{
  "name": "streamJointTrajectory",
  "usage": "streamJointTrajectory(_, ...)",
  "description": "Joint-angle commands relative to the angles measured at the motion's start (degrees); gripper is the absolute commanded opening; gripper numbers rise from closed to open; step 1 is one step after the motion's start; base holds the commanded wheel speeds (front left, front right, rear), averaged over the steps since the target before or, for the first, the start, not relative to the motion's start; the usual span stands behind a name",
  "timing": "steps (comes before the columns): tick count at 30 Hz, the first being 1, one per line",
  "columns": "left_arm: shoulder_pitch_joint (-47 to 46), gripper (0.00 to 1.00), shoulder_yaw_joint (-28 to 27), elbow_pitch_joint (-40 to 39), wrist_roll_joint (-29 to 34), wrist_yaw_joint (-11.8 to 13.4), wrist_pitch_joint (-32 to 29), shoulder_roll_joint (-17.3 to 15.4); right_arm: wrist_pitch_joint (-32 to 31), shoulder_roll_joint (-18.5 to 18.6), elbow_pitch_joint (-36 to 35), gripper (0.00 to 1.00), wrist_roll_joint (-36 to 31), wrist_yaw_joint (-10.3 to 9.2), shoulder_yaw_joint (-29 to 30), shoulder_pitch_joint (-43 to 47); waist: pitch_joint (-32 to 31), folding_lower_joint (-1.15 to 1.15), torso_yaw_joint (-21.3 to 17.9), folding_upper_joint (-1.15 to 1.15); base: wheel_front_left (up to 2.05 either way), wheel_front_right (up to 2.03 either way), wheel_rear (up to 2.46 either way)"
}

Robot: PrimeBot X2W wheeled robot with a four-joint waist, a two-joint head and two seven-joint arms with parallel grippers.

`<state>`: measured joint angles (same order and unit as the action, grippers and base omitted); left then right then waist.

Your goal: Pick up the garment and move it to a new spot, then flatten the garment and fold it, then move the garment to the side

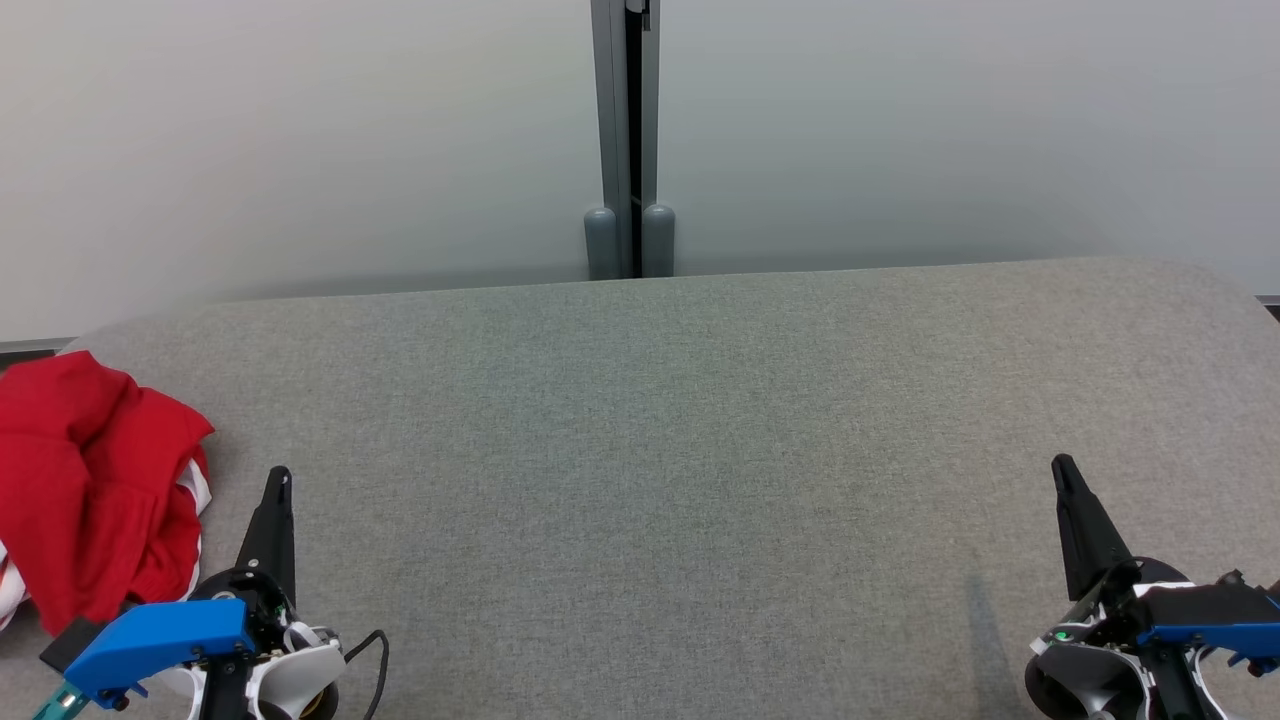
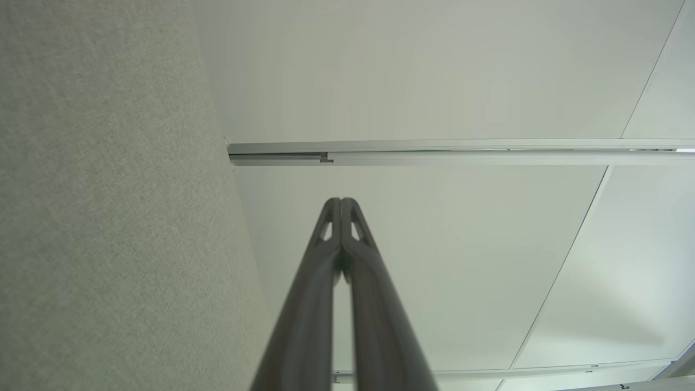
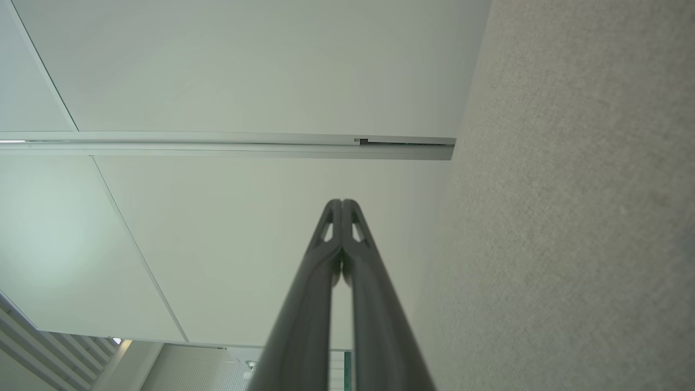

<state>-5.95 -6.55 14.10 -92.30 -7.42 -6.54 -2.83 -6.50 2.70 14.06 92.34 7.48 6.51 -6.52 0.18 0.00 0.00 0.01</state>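
Note:
A crumpled red garment with some red-and-white striped fabric showing lies at the far left edge of the grey felt table. My left gripper stands just right of it at the lower left, shut and holding nothing, apart from the cloth. At the lower right my right gripper is also shut and empty. In the left wrist view the left gripper has its tips pressed together, pointing past the table at a pale wall. The right gripper looks the same in the right wrist view.
A pale partition wall rises behind the table, with a grey post at its middle. The table's far corners are rounded. Between the two grippers lies bare felt.

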Motion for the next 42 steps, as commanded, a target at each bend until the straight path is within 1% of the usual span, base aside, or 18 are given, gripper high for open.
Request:
streamJointTrajectory(1,-0.54,0.0,-0.08,-0.27,-0.22,-0.21,-0.2,-0.09,-0.27,0.34,-0.22,0.0,0.17,0.02,0.09,0.64,0.0,0.0,0.0,-0.01,0.0,0.0,0.0)
streamJointTrajectory(41,0.0,0.0,0.01,0.0,0.01,0.0,0.03,0.0,0.0,0.0,-0.01,0.0,-0.01,0.0,0.0,0.0,0.0,0.0,0.0,-0.01,0.0,0.0,0.0)
streamJointTrajectory(42,0.2,1.0,0.02,0.35,0.04,0.0,0.09,0.07,0.04,-0.09,0.36,1.0,-0.01,0.0,-0.01,0.06,0.0,0.0,0.0,-0.02,0.0,0.0,0.0)
